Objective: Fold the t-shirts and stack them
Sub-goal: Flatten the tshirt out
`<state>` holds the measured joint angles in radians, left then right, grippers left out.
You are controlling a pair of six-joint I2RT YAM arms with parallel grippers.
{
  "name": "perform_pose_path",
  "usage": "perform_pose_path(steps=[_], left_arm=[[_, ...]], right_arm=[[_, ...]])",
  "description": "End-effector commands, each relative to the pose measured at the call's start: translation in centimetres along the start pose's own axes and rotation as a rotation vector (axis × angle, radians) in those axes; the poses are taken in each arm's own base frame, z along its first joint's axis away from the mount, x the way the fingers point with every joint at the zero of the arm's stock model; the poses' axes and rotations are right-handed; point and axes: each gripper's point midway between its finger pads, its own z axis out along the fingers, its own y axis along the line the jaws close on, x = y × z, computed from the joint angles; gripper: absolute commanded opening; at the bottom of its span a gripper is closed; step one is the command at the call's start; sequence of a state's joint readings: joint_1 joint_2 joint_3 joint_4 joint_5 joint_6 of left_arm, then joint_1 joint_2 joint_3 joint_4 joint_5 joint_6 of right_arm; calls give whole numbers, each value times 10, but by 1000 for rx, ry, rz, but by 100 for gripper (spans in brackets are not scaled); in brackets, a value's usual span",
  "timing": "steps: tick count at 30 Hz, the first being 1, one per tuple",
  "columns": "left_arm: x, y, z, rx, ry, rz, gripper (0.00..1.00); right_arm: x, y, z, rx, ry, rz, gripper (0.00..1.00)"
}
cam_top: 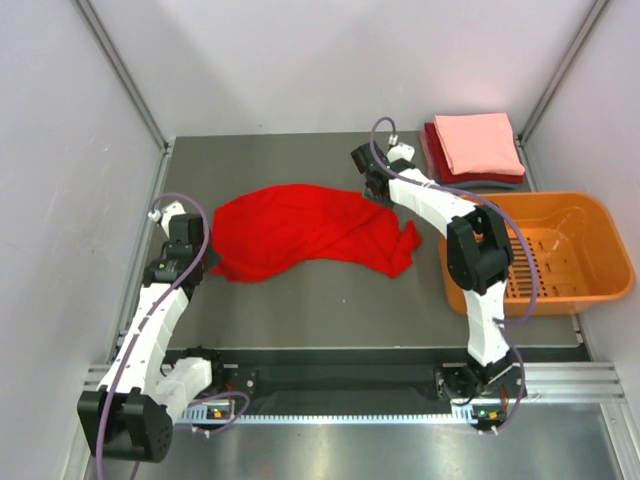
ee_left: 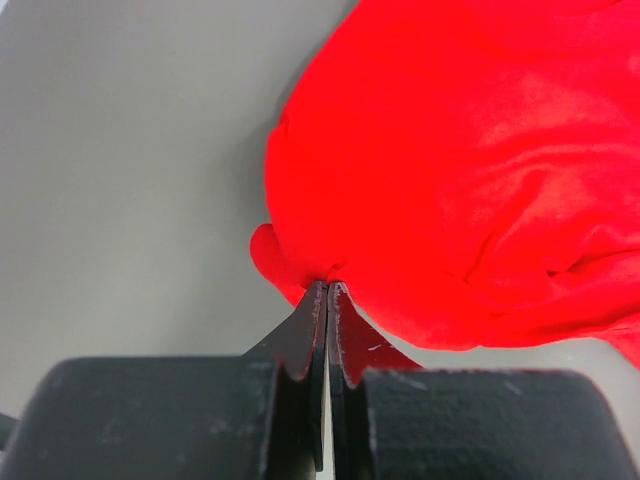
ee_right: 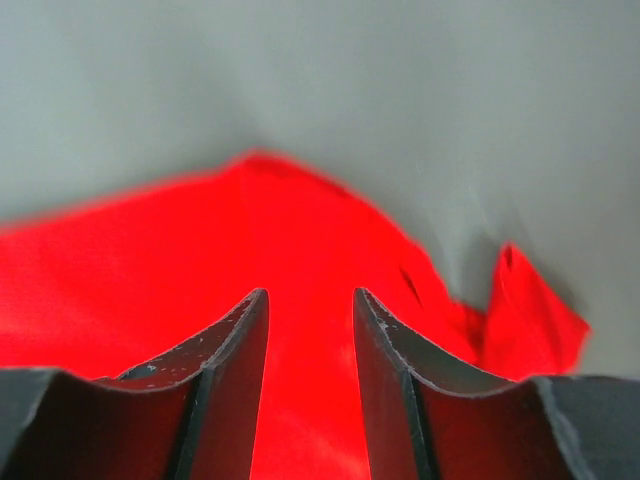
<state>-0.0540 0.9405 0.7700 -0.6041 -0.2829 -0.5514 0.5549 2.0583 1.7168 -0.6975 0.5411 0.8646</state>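
Observation:
A bright red t-shirt [cam_top: 305,230] lies crumpled across the middle of the table. My left gripper [cam_top: 205,262] is shut on its near left edge; the left wrist view shows the jaws pinched on a fold of the red cloth [ee_left: 450,180]. My right gripper [cam_top: 372,192] is open over the shirt's far right edge, with red cloth [ee_right: 200,260] showing between and under its fingers. A folded stack stands at the back right: a salmon-pink square [cam_top: 478,143] on top, a dark red one [cam_top: 432,152] under it and a grey-blue one [cam_top: 505,183] at the bottom.
An orange plastic basket [cam_top: 590,215] stands at the right, next to the right arm's elbow. Grey walls close the table at left, back and right. A metal rail [cam_top: 330,380] runs along the near edge.

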Motion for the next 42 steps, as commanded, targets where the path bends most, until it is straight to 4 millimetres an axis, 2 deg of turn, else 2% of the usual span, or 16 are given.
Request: perform_pose_path(steps=[1, 5, 16, 21, 29, 34, 38, 39, 42], left_arm=[[-13, -14, -1, 68, -46, -20, 0], [-14, -16, -3, 81, -45, -13, 0], [-13, -17, -6, 98, -48, -5, 0], [-15, -18, -7, 103, -53, -6, 0], [-14, -18, -6, 104, -51, -6, 0], [-14, -18, -7, 105, -52, -6, 0], [-14, -18, -6, 103, -53, -6, 0], [-14, -18, -6, 104, -54, -5, 0], [-14, -18, -6, 103, -53, -6, 0]], right_arm=[[-38, 17, 2, -26, -37, 149, 39], [-40, 27, 18, -63, -14, 188, 38], [-15, 55, 49, -155, 84, 259, 36], [-2, 47, 61, -105, 105, 268, 35], [7, 31, 72, -28, 101, 256, 35], [17, 15, 82, 42, 113, 240, 35], [22, 5, 88, 78, 122, 227, 25], [23, 3, 88, 80, 122, 220, 17], [17, 3, 86, 69, 105, 207, 4]])
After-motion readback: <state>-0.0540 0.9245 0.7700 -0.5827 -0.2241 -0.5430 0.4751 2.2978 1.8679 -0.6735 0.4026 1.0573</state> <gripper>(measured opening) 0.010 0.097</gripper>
